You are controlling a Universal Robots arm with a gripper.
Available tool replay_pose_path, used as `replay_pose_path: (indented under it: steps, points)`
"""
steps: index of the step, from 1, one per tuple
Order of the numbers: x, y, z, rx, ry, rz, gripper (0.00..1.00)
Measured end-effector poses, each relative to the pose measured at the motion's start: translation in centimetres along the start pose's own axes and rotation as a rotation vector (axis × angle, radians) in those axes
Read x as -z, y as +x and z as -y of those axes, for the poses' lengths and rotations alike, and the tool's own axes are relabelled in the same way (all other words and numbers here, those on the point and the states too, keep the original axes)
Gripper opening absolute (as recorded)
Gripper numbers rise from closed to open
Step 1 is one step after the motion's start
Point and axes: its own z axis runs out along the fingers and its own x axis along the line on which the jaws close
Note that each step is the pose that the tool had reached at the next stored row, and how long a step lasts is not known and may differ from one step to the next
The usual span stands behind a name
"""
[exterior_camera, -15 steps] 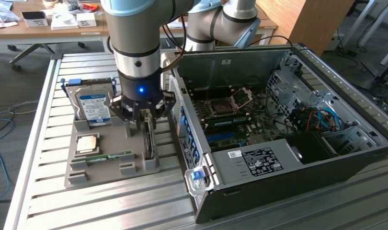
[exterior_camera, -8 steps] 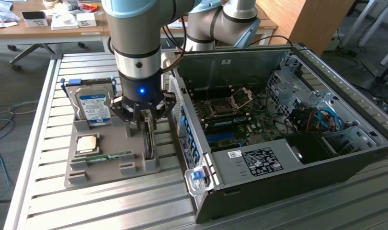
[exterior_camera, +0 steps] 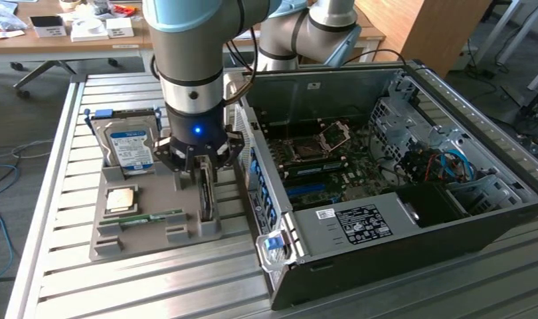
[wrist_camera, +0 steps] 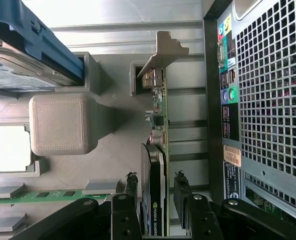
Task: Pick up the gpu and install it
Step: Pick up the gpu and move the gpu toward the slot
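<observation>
1. One Universal Robots arm (exterior_camera: 191, 60) is reaching straight down over the gray parts holder (exterior_camera: 105, 247). The holder is sitting on the slatted metal table (exterior_camera: 163, 286), just to the exterior view's left of the open PC case (exterior_camera: 481, 219).
2. The gripper (exterior_camera: 200, 174) is hanging directly over the gpu (exterior_camera: 205, 203), with its jaws standing spread and one finger going down each side of the card.
3. In the wrist view the fingers (wrist_camera: 130, 187) are flanking the card's black cooler end. A thin gap is showing on each side, so they are straddling the card and not pinching it.
4. The gpu is standing on its long edge in a slot along the holder's edge nearest the case, not in the case. Its silver bracket (wrist_camera: 164, 50) is capping the end of the card away from the fingers, beside a recess in the holder.
5. Other parts are sitting in the same holder:
   - The hard drive (exterior_camera: 129, 146) with the blue-white label is standing upright in the far corner on the exterior view's left.
   - The square silver CPU (exterior_camera: 120, 199) is lying flat near the middle.
   - The green memory stick (exterior_camera: 152, 217) is lying nearer the camera, between the CPU and the holder's near edge.
6. The case is lying on its side with the panel off, and the motherboard (exterior_camera: 340, 176) is facing up inside it. Its perforated rear panel (wrist_camera: 268, 100) is running close alongside the gpu in the wrist view.
</observation>
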Motion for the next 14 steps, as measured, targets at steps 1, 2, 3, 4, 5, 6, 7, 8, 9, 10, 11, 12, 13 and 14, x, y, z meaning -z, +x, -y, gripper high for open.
replay_pose_path:
  steps: [1, 2, 3, 4, 5, 6, 7, 8, 9, 10, 11, 12, 13, 14]
  points:
    - [-0.05, 0.00, 0.00, 0.000, -0.0003, 0.0002, 0.43]
    - [-0.07, 0.00, 0.00, 0.000, -0.0002, 0.0002, 0.43]
    - [-0.07, 0.00, 0.00, 0.000, -0.0002, 0.0002, 0.43]
    - [-0.07, 0.00, 0.00, 0.000, -0.0003, 0.0002, 0.43]
    - [-0.07, 0.00, 0.00, 0.000, -0.0002, 0.0002, 0.43]
    - [-0.07, 0.00, 0.00, 0.000, -0.0003, 0.0003, 0.43]
    - [-0.11, 0.00, 0.00, 0.000, -0.0004, 0.0004, 0.43]
    - [-0.21, -0.01, 0.00, 0.000, -0.0007, 0.0007, 0.43]
    - [-0.29, 0.00, 0.01, 0.000, -0.0005, 0.0004, 0.43]
    - [-0.36, 0.00, 0.01, 0.000, -0.0003, 0.0002, 0.43]
    - [-0.45, 0.01, 0.02, 0.000, -0.0004, 0.0003, 0.43]
    - [-0.53, 0.01, 0.02, 0.000, -0.0003, 0.0003, 0.43]
    - [-0.63, 0.01, 0.03, 0.000, -0.0002, 0.0002, 0.43]
    - [-0.76, 0.01, 0.03, 0.000, 0.0000, 0.0002, 0.43]
